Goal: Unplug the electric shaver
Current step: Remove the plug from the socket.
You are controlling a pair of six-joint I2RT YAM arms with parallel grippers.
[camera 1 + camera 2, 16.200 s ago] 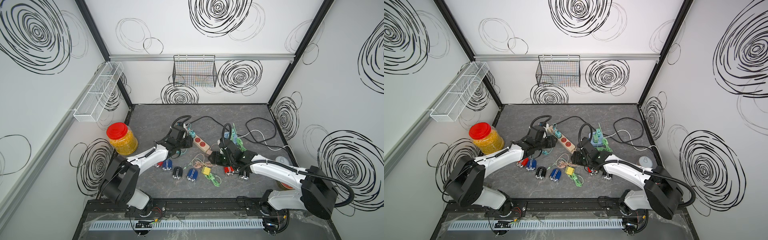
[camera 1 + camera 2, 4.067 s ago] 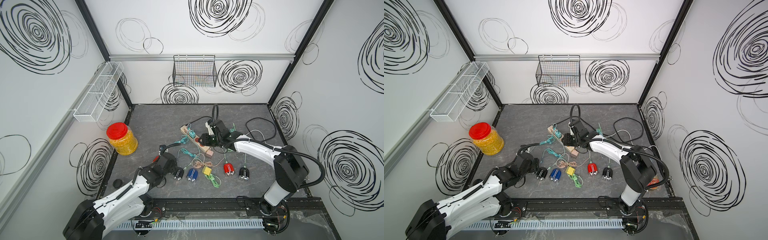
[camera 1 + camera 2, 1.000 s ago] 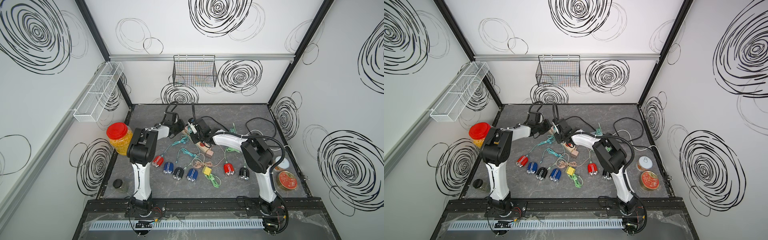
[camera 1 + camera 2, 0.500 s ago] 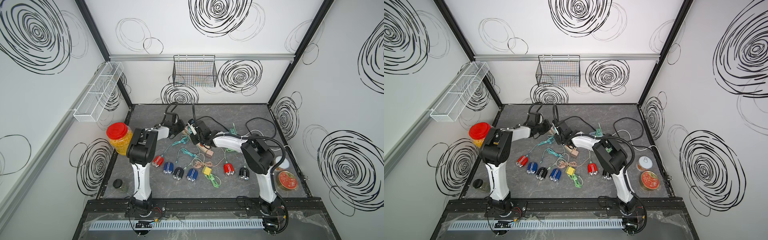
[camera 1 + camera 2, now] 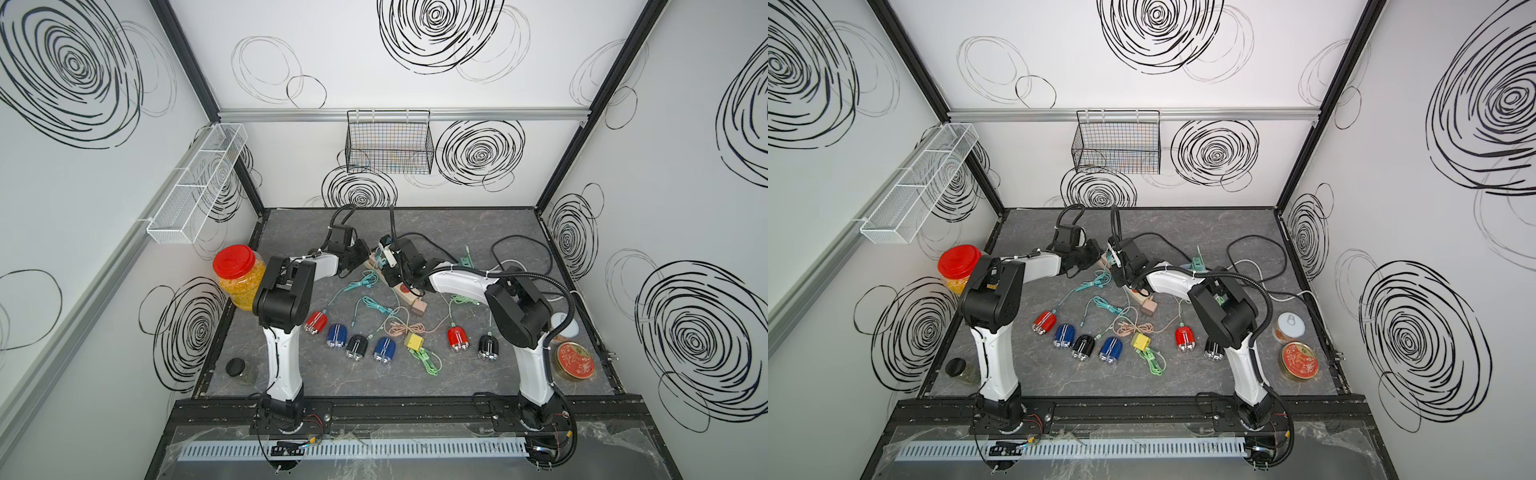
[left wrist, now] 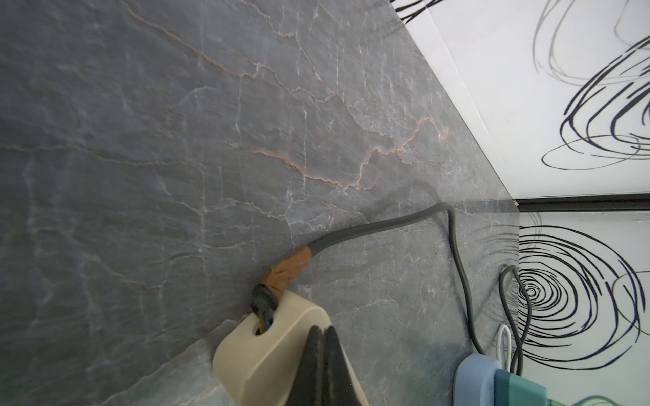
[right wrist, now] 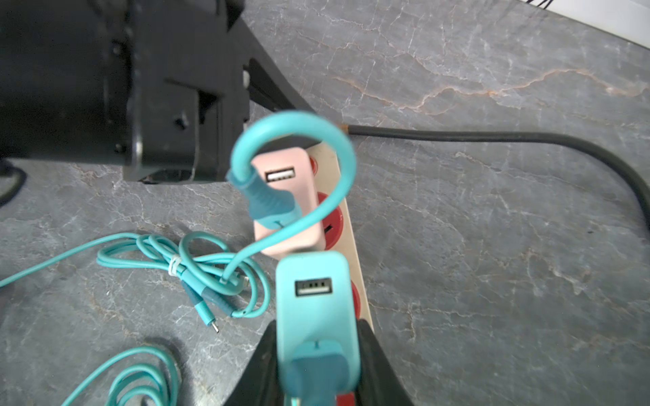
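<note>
Grey marbled bench point(image 5: 457, 382): nearest the front, six electric shavers point(image 5: 357, 347) lie in a row. Mid-bench, the right jaws clamp a teal charger point(image 7: 313, 305) seated in the cream power strip point(image 6: 260, 355). Farther back, at the strip's black cord point(image 6: 387, 225) end, the left jaws rest on it, closed together and empty.

Tabletop point(image 6: 176, 140): grey stone-look slab, veined, matt. Power strip point(image 6: 267, 351): cream plastic, smooth, dull sheen. Its cord point(image 6: 387, 225): black rubbery sheath, matt. Brown tape point(image 6: 288, 269) at the strip end, wrinkled. Teal charger point(image 7: 313, 298): smooth satin plastic. Teal cable point(image 7: 292, 119): smooth, slightly glossy.
</note>
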